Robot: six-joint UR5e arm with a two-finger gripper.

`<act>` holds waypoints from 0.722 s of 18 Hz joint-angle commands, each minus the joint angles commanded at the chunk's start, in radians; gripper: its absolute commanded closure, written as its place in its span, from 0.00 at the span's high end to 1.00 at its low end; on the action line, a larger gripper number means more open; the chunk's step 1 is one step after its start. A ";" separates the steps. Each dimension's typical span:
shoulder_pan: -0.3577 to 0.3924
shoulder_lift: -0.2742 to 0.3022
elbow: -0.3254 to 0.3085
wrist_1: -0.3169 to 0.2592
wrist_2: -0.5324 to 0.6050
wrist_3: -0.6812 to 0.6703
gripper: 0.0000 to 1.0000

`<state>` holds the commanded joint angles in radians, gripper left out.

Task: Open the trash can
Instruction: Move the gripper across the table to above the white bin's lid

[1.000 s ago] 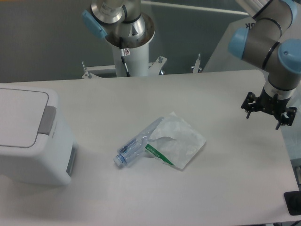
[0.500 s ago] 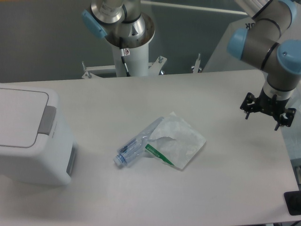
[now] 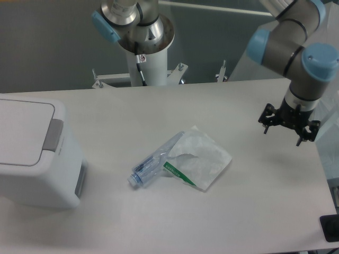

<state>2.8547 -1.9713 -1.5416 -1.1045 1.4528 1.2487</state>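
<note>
Trash can (image 3: 37, 151) is sitting far off to the gripper's left, at the opposite end of the table (image 3: 159, 222), lid down flat and the grey push tab (image 3: 52, 134) facing this way, untouched. Between it and the tool, the clear bottle (image 3: 151, 166) and the white bag with the green strip (image 3: 198, 159) are lying together mid-table, touching, well below any sensible crossing line.

Over on the right, the gripper (image 3: 286, 127) is hanging well above the table surface, well apart from everything. Its fingers are spread wide open.

Looks like the approach is barely beginning. My call: it is needing a long, high sweep across, passing over the bottle and bag, then a straight drop onto that grey tab, pressing squarely on its middle rather than the lid's edge.
</note>
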 joint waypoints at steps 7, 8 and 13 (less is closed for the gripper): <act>-0.050 0.060 -0.055 -0.009 -0.075 -0.113 1.00; -0.064 0.071 -0.057 -0.012 -0.077 -0.141 1.00; -0.118 0.104 -0.025 -0.103 -0.100 -0.257 1.00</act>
<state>2.7367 -1.8669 -1.5663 -1.2071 1.3531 0.9913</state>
